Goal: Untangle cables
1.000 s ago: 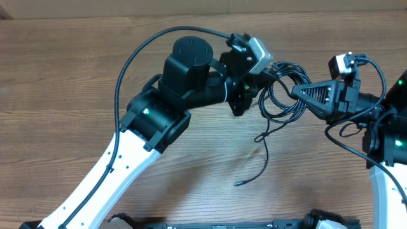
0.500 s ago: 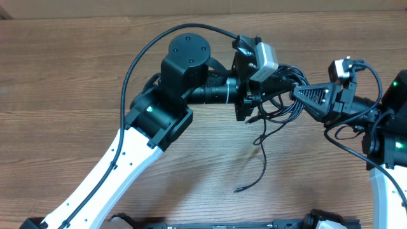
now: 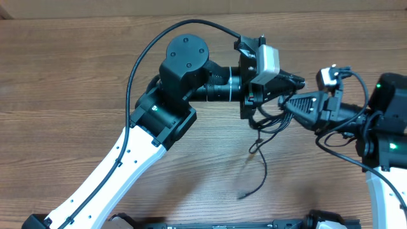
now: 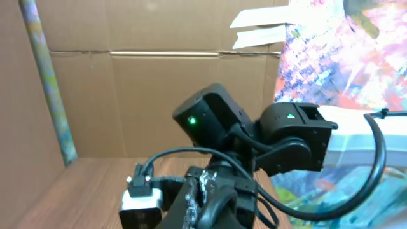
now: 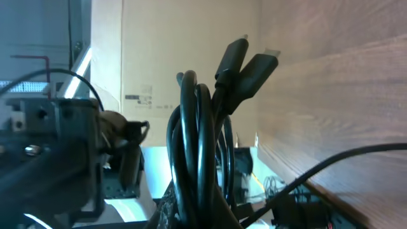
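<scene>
The cables (image 3: 268, 122) are a small bundle of thin black cords, held up between my two grippers at the table's right middle. One loose end (image 3: 261, 173) trails down to a plug near the front. My left gripper (image 3: 255, 107) is shut on a cord above the bundle's back right. My right gripper (image 3: 287, 105) is shut on its right side, close to the left one. In the right wrist view the cords (image 5: 191, 146) rise from my fingers (image 5: 197, 216), with two plugs (image 5: 245, 63) on top. In the left wrist view a cord loop (image 4: 219, 202) sits at the jaws (image 4: 210, 213).
The wooden table (image 3: 76, 76) runs across the overhead view. The left arm (image 3: 159, 121) crosses it diagonally, and the right arm (image 3: 385, 146) stands at the right edge. A cardboard wall (image 4: 159, 102) stands behind the table. The right wrist's white camera (image 4: 141, 203) is close to my left gripper.
My right gripper has moved left toward the left gripper, and the bundle has bunched up between them. The left wrist has turned, and the loose end has shifted a little.
</scene>
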### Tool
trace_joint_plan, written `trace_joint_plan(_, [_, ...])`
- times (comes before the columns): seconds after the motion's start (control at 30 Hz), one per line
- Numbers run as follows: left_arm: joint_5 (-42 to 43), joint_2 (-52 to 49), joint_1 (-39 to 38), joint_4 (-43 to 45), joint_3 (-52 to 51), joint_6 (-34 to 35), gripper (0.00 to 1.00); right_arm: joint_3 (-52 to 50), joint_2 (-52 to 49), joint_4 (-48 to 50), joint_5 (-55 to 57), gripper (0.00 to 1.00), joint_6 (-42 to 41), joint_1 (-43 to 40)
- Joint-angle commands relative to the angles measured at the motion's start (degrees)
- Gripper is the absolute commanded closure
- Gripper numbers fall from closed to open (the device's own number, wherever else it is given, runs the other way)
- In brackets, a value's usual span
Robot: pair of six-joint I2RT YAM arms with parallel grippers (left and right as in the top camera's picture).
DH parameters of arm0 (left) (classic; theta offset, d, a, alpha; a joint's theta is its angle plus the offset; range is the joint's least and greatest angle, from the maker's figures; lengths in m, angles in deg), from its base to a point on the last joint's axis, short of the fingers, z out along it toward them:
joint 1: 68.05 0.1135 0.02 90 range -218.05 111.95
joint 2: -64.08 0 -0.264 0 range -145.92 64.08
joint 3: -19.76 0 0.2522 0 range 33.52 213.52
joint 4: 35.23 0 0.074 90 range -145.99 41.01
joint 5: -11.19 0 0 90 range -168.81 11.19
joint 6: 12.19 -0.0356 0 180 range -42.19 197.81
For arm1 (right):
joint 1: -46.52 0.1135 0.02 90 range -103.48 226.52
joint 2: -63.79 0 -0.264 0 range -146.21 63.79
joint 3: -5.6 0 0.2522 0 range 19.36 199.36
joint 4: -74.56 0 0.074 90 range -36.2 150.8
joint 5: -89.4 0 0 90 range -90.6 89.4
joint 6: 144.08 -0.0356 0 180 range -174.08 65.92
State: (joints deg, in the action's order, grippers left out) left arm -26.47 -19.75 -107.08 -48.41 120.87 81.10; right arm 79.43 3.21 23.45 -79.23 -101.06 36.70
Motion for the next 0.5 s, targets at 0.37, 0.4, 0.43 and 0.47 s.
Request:
trace_joint_plan(0.37, [-2.1, 2.3, 4.7, 2.7, 1.2, 2.1, 0.96, 0.0, -0.4, -10.1, 9.2, 0.96, 11.5, 2.4])
trace_joint_plan(0.4, [-2.1, 2.6, 5.1, 2.7, 1.2, 2.1, 0.96, 0.0, -0.4, -10.7, 10.4, 0.96, 11.5, 2.4])
trace_joint_plan(0.43, [-2.1, 2.9, 5.7, 2.7, 1.2, 2.1, 0.96, 0.0, -0.4, -11.1, 11.4, 0.96, 11.5, 2.4])
trace_joint_plan(0.47, [-2.1, 3.2, 6.1, 2.7, 1.2, 2.1, 0.96, 0.0, -0.4, -11.2, 12.4, 0.96, 11.5, 2.4])
